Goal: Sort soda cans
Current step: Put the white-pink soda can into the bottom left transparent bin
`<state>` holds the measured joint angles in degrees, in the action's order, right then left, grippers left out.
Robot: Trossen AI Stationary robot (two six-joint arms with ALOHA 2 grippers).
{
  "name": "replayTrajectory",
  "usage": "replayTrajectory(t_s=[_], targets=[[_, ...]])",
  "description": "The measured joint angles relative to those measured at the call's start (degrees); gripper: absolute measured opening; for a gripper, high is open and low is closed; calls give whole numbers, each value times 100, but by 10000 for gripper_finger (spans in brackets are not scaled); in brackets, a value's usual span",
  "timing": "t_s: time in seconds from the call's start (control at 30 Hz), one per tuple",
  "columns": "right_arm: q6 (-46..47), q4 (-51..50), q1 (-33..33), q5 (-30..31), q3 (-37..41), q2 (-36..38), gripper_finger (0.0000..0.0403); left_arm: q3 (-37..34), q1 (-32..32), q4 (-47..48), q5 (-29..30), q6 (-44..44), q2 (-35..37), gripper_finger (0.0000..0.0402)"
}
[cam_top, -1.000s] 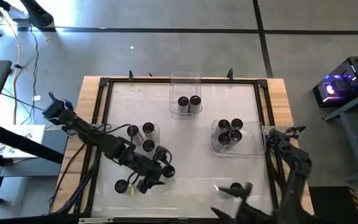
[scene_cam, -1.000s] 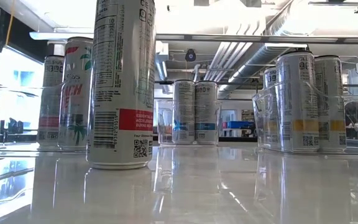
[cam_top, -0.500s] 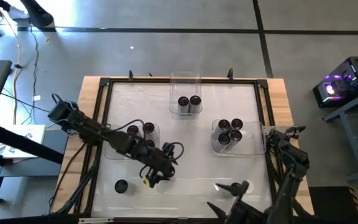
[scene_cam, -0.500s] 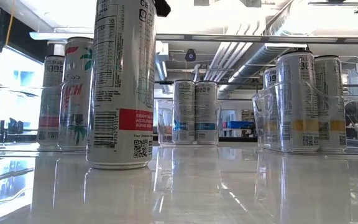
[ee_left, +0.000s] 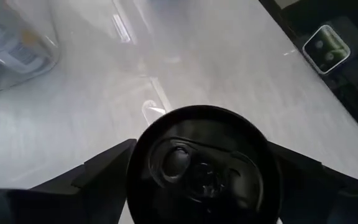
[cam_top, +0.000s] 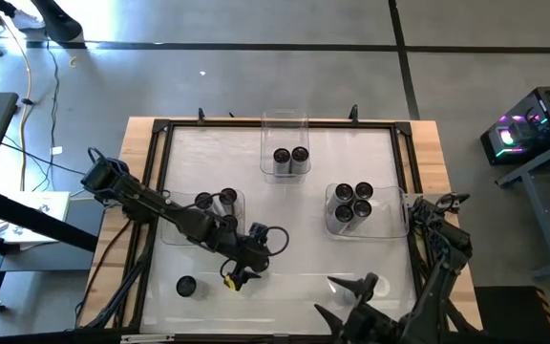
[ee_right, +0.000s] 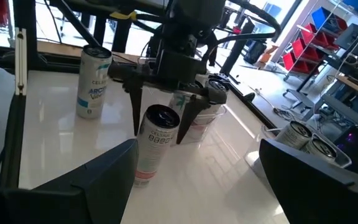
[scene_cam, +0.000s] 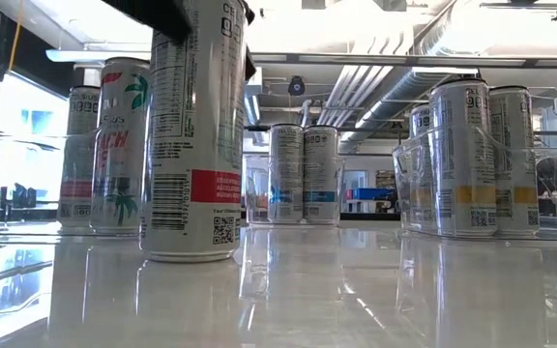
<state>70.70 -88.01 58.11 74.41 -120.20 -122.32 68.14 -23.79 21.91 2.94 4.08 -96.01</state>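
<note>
Soda can [ee_right: 156,143] stands upright on the table [cam_top: 304,277] between the left claw's [ee_right: 160,132] spread, unclenched fingers; off-centre closing could tip it; right claw [cam_top: 356,287] waits released nearby.

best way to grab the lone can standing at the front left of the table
Take the lone can by its upper side wall, one finger on each side, coming straight down from above. It stands upright in the open, so its round sides are free all round.

Left hand [cam_top: 240,274] straddles a can [ee_right: 156,144], fingers down each side. Bench [cam_top: 304,205] beyond it toward the right hand [cam_top: 351,296] is bare. Behind it, the tray of cans [cam_top: 220,210] blocks.
</note>
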Motion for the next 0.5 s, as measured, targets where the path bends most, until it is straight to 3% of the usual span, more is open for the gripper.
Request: replayTrajectory(t_s=[0.27,0.43,0.5], targets=[[-4,14,-11,-2,0,0,330,7,-89,19,-268,-211,194,244],[-7,13,-37,-2,0,0,330,406,-185,175,-250,-199,649,244],[-10,13,-50,-3,0,0,330,716,-294,564,48,-190,921,244]])
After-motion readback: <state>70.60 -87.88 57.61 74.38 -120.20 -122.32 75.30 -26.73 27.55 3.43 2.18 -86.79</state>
